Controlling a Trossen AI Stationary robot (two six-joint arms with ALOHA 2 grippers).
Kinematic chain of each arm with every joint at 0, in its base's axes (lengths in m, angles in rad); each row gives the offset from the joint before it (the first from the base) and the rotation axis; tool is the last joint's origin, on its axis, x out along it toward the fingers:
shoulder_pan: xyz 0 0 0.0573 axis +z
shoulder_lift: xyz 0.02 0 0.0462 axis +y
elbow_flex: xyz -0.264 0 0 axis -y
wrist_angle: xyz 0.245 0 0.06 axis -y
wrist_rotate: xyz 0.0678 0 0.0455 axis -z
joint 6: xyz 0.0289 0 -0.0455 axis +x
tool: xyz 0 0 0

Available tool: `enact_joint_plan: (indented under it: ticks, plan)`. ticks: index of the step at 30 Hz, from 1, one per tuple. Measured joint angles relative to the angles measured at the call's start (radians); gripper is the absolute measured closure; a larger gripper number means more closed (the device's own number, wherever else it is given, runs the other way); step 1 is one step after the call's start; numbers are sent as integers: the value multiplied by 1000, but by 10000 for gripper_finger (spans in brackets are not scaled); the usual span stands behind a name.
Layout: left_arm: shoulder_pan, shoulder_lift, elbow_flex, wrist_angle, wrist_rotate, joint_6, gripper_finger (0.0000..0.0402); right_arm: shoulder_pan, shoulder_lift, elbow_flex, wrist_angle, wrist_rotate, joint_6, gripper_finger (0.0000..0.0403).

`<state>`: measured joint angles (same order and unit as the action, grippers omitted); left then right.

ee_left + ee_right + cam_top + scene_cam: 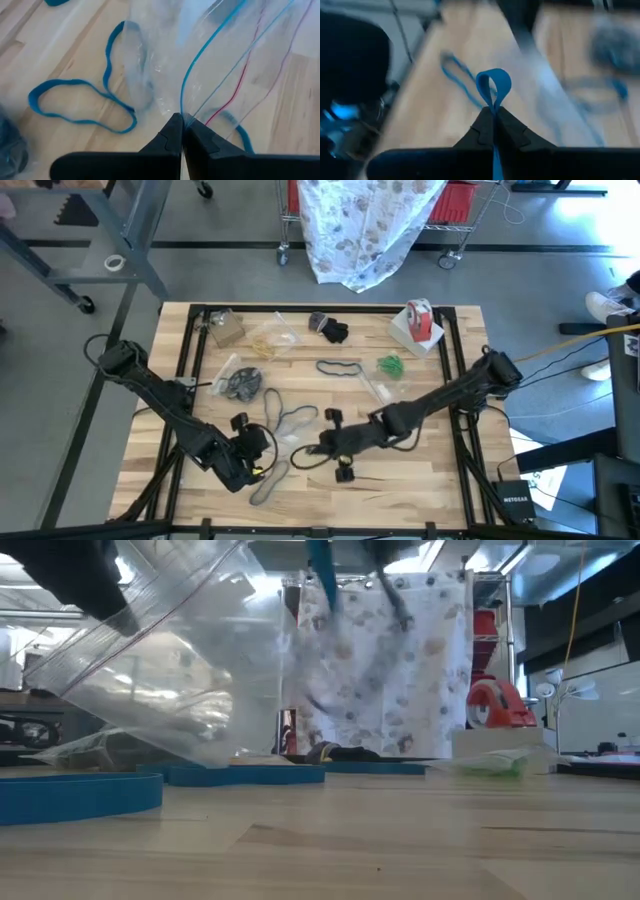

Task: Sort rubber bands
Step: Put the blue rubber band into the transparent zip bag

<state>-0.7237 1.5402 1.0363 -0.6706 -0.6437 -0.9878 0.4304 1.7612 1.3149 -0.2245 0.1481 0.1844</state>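
High view is showing the wooden slatted table [420,480] from above, with the left gripper [262,442] near the front edge and the right gripper [322,448] just beside it. Thin teal-blue rubber bands [290,418] are lying loose between the arms, and a green bundle of bands [390,365] is sitting farther back toward the right, near a red-and-white tape roll [419,318].

Left wrist view is revealing what the overhead picture is hiding: the left gripper [181,131] is pinching the edge of a clear plastic zip bag [210,60], jaws tight together, above a wavy teal band [80,102].

Right wrist view is showing the right gripper [494,122] clamping a teal-blue loop [493,86], which is standing up from its closed tips.

Low view is showing the bag [170,670] hanging tilted over flat teal bands [80,792].
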Motion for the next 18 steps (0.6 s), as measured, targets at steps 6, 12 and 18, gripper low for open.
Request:
enact_joint_plan:
  ticks: [6, 12, 18]
  plan:
    - [37, 0, 0, 48, 0, 13, 401, 42, 14, 99, 204, -1, -77, 400]
    - [65, 0, 0, 111, 0, 72, 401, 33, 56, 141, 370, 2, -202, 400]
    - [78, 0, 0, 137, 0, 102, 401, -10, 108, 180, 411, -1, -318, 400]
